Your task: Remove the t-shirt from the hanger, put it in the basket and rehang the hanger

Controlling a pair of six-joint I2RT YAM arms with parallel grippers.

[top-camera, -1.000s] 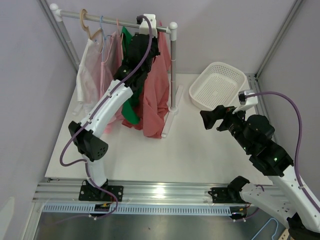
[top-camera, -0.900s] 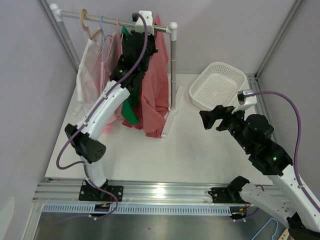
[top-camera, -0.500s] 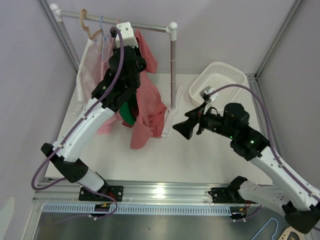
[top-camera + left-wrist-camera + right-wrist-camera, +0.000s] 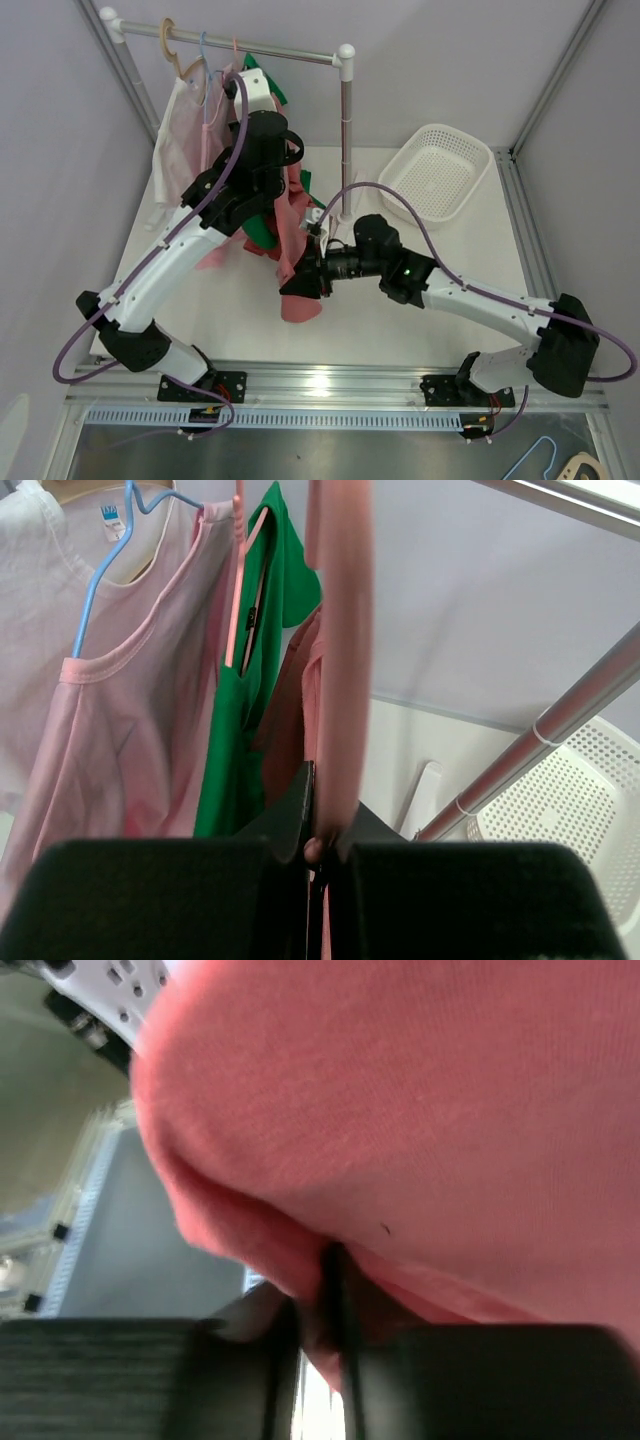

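Hanging at frame centre in the top view: t-shirt, salmon. Its upper part is covered by the left arm, and its lower end is bunched low over the table, contact unclear.
Left gripper: fingers pressed together on a salmon strip of the t-shirt; no hanger can be made out under it.
Right gripper: fingers clamped on a fold of the same cloth, which fills its view, blurred.
Rack, upper left: green shirt; pink shirt on blue hanger; white shirt, cut off at the left edge.
Basket, upper right; cropped in the left wrist view.
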